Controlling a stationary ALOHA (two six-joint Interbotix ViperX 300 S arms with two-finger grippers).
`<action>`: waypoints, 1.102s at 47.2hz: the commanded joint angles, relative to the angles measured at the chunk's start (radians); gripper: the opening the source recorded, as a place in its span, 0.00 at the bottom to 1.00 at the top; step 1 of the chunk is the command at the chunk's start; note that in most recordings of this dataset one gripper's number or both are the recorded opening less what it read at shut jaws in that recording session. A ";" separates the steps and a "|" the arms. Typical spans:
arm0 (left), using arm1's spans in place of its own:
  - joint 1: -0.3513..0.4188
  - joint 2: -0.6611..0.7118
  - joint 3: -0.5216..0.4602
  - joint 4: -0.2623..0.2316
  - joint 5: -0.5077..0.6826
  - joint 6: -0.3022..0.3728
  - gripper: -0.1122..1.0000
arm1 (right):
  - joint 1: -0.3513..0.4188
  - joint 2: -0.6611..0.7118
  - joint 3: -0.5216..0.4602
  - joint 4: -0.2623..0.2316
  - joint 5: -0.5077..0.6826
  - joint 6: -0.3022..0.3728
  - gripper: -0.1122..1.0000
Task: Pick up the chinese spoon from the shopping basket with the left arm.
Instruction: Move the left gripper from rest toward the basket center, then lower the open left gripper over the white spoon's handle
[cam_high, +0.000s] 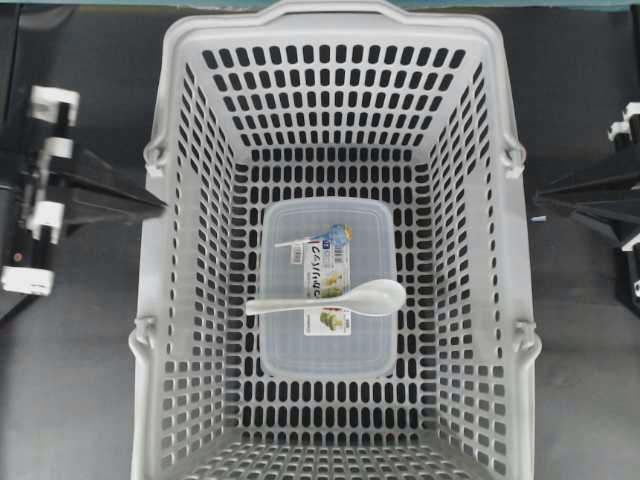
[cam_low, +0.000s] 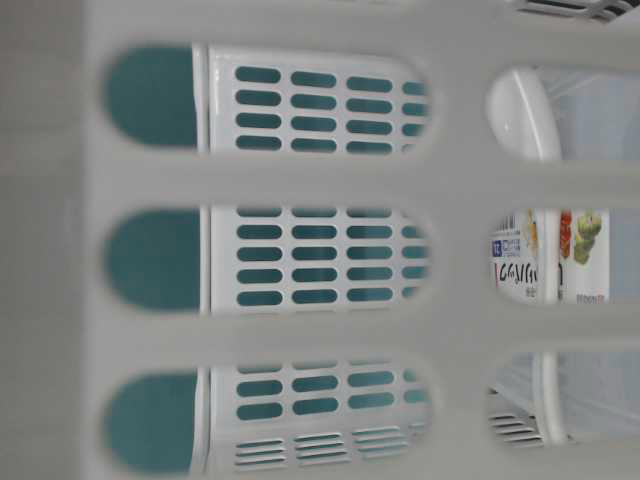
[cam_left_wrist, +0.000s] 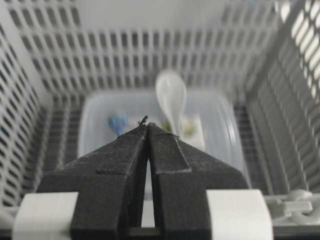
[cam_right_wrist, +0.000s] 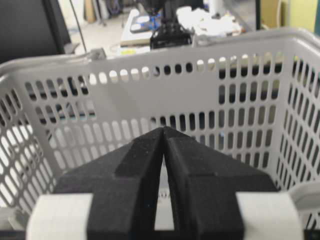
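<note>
The chinese spoon (cam_high: 340, 299), glossy, rigid, light and likely slippery, lies across the lidded container (cam_high: 327, 350) in the shopping basket (cam_high: 170, 130); the left tool (cam_high: 158, 207), pinched closed outside the left wall, should take its flat handle.

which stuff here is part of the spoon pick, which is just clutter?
Job:
- chinese spoon, lying across the container lid
- shopping basket holding it
- left tool, shut, outside the basket's left wall

Lying about:
- clear lidded container with printed label, under the spoon
- right tool, shut, outside the right wall
</note>
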 joint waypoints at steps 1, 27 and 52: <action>-0.023 0.077 -0.104 0.003 0.080 0.000 0.10 | 0.003 0.006 -0.020 0.003 0.028 0.002 0.09; -0.054 0.462 -0.413 0.003 0.293 -0.005 0.10 | 0.026 0.002 -0.044 0.003 0.103 0.002 0.59; -0.081 0.782 -0.653 0.005 0.477 -0.008 0.89 | 0.029 0.000 -0.041 0.003 0.074 -0.002 0.73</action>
